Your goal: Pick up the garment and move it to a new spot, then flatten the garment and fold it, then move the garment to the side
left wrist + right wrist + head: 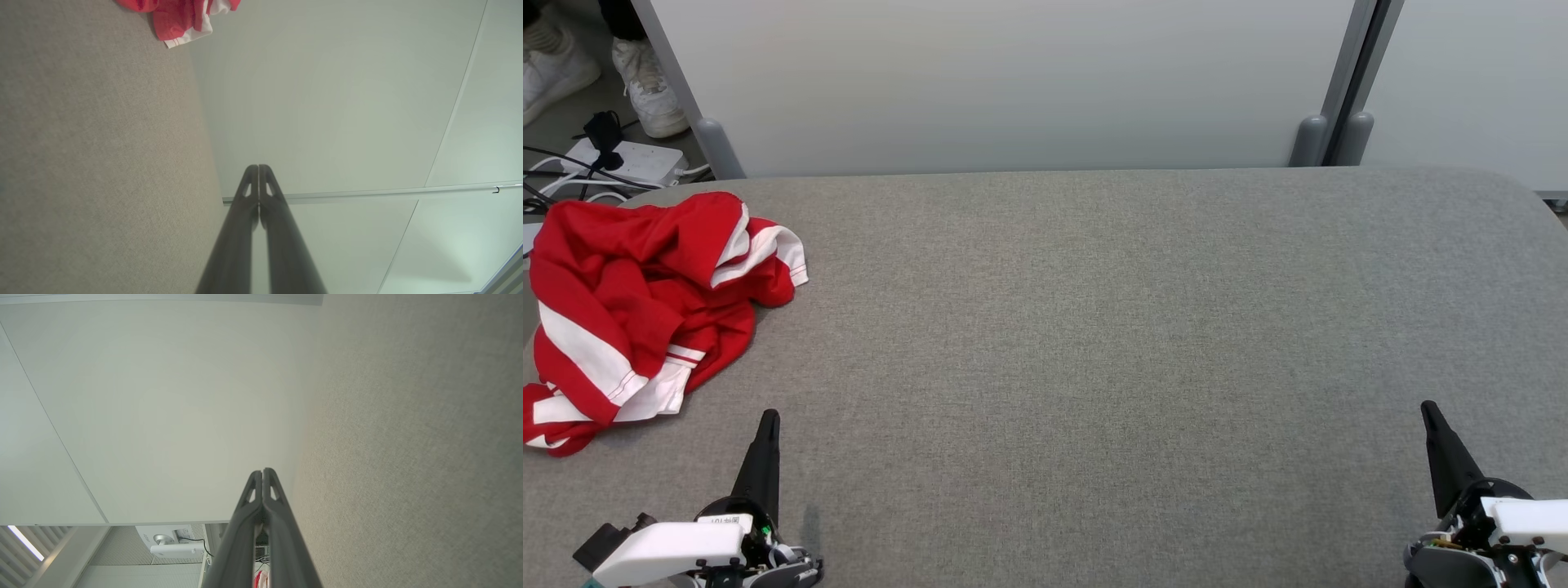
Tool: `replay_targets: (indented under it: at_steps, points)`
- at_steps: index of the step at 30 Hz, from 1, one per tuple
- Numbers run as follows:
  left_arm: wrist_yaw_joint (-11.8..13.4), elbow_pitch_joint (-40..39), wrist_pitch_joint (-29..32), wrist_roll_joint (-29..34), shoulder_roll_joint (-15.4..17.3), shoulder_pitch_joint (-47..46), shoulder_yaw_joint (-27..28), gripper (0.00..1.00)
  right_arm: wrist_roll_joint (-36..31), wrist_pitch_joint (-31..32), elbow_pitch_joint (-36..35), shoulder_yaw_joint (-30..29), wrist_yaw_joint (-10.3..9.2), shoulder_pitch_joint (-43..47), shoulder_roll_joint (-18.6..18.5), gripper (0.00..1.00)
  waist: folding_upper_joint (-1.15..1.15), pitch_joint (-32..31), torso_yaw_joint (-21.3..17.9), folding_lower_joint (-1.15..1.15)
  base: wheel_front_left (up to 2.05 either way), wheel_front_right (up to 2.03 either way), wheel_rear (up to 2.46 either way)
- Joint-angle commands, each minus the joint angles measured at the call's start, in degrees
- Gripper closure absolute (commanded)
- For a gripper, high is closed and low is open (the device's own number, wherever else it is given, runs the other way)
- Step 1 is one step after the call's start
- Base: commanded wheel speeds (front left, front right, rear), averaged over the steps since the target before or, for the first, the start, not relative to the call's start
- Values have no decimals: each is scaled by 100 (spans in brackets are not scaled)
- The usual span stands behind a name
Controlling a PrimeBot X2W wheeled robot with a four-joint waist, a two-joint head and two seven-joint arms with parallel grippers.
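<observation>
The left hand is closed, its fingers pressed together, and grips nothing. The right hand is closed in the same way and is empty. Both point forward over the grey counter. The red-and-white garment lies crumpled on the counter, ahead of the left hand and to its left, near but not touching. It is well apart from the right hand.
</observation>
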Motion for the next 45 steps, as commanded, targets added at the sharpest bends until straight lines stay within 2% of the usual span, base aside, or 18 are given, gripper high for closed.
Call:
replay_targets:
  at_steps: [1, 45]
  points:
    - [-55, -160, 34, -29, 106, -333, 162, 100, 67, 42, -173, 89, 1, -202, -60, 100, 0, 0, 0, 0, 0, 0, 0]
    - [-55, -160, 34, -29, 106, -333, 162, 100, 67, 42, -173, 89, 1, -202, -60, 100, 0, 0, 0, 0, 0, 0, 0]
